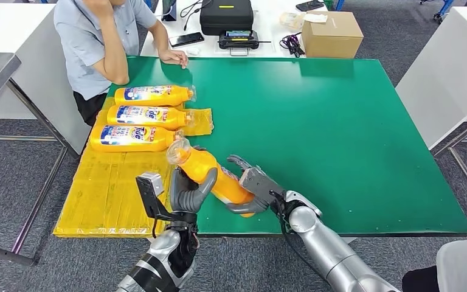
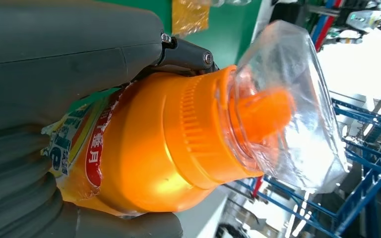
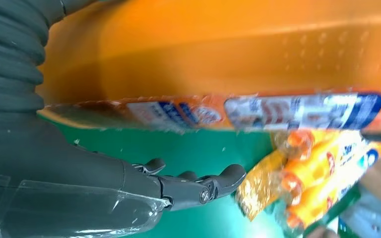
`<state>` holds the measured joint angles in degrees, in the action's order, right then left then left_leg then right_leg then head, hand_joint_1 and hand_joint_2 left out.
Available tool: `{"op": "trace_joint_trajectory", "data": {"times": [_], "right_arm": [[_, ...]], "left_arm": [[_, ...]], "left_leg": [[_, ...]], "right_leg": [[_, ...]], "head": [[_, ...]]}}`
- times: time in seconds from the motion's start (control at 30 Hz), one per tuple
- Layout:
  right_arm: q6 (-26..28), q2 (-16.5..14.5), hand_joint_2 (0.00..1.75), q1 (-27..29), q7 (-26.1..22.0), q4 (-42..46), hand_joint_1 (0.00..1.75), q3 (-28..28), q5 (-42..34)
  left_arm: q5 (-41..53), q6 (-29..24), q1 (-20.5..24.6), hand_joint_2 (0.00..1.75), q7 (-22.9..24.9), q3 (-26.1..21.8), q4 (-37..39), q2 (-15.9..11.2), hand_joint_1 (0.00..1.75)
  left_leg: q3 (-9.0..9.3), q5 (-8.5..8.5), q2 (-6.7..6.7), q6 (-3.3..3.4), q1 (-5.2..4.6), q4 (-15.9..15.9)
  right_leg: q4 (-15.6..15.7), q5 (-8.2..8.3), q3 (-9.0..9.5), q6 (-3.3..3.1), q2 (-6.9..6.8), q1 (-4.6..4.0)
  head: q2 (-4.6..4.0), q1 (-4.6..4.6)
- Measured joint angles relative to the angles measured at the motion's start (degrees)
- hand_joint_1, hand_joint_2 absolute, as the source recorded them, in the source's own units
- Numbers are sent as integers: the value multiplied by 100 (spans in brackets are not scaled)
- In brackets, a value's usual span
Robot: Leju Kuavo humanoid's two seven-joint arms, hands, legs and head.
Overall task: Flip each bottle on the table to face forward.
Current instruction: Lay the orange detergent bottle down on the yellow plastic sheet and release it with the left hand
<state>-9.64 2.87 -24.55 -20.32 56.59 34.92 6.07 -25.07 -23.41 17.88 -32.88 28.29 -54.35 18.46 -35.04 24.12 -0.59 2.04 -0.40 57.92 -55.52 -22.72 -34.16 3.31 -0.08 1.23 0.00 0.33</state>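
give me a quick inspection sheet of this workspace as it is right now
surface: green table with a yellow sheet on its left part
job's things: three bottles lying in a row on the sheet, labels up; fourth bottle raised between both hands
clutter: cardboard box, black case, phone on the white table behind
grippers: left hand grips the fourth bottle near its neck; right hand is open at its base
cables: black cables by the box
surroundings: seated person, hand on the table edge; grey carpet
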Motion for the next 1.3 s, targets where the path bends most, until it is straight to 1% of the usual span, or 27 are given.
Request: {"op": "trace_joint_trajectory", "data": {"times": [0.13,0.23,0.47,0.57,0.7,0.73,0.8,0.87,0.9,0.93,0.97,1.07,1.3], "right_arm": [[588,0,175,173,-65,3,0,-226,393],[867,5,175,316,-83,14,0,-480,623],[915,45,175,542,-105,97,0,-919,799],[945,52,175,617,-105,140,0,-1016,905],[970,52,175,748,-114,208,0,-1157,1064],[970,52,175,772,-124,219,0,-1192,1088],[963,50,175,795,-158,231,0,-1254,1125],[951,45,175,796,-190,232,0,-1307,1140],[948,41,175,794,-199,232,0,-1327,1141],[945,38,175,794,-203,232,0,-1341,1141],[943,36,175,794,-205,232,0,-1355,1142],[939,31,175,794,-207,232,0,-1393,1142],[936,12,175,794,-209,232,0,-1439,1142]], "left_arm": [[589,-385,-65,175,-43,10,-114,-13,175],[897,-482,-159,175,-13,8,-314,-47,175],[1207,-509,-306,175,43,15,-662,-123,175],[1544,-732,-331,175,-23,30,-719,-134,175],[2313,-1104,-361,175,-82,31,-817,-161,175],[2710,-1252,-364,175,-86,13,-833,-162,175],[4067,-1511,-370,175,-77,-151,-843,-131,175],[5738,-1620,-377,175,-61,-484,-831,-60,175],[6365,-1630,-378,175,-57,-653,-820,-27,175],[6759,-1637,-381,175,-54,-800,-808,-4,175],[6867,-1644,-385,175,-49,-920,-798,15,175],[6494,-1673,-392,175,-29,-1158,-786,61,175],[6365,-1681,-399,175,-25,-1353,-758,106,175]], "left_leg": [[-1,0,0,0,0,0],[-2,1,0,0,0,0],[-2,1,1,0,0,0],[-1,1,0,0,0,0],[-2,1,1,0,0,0],[-2,1,1,0,0,0],[-2,1,1,0,0,0],[-2,1,1,0,0,0],[-2,1,2,0,0,0],[-2,1,3,0,0,0],[-1,1,4,0,0,0],[0,0,2,0,0,0],[-2,0,2,0,0,0]], "right_leg": [[0,0,0,0,0,0],[0,0,-1,0,0,0],[0,0,-1,0,1,0],[1,0,-1,0,0,0],[0,0,-1,0,0,0],[0,0,-1,0,1,0],[0,0,-1,0,0,0],[0,-1,-1,0,0,0],[0,0,-1,0,1,0],[0,0,-1,0,1,0],[0,0,-1,0,2,0],[0,0,-1,0,0,0],[0,0,-2,0,1,0]], "head": [[0,0],[0,-1],[0,1],[0,0],[0,-1],[0,-1],[0,-1],[0,-1],[0,0],[0,0],[0,-1],[0,-1],[0,-1]]}}
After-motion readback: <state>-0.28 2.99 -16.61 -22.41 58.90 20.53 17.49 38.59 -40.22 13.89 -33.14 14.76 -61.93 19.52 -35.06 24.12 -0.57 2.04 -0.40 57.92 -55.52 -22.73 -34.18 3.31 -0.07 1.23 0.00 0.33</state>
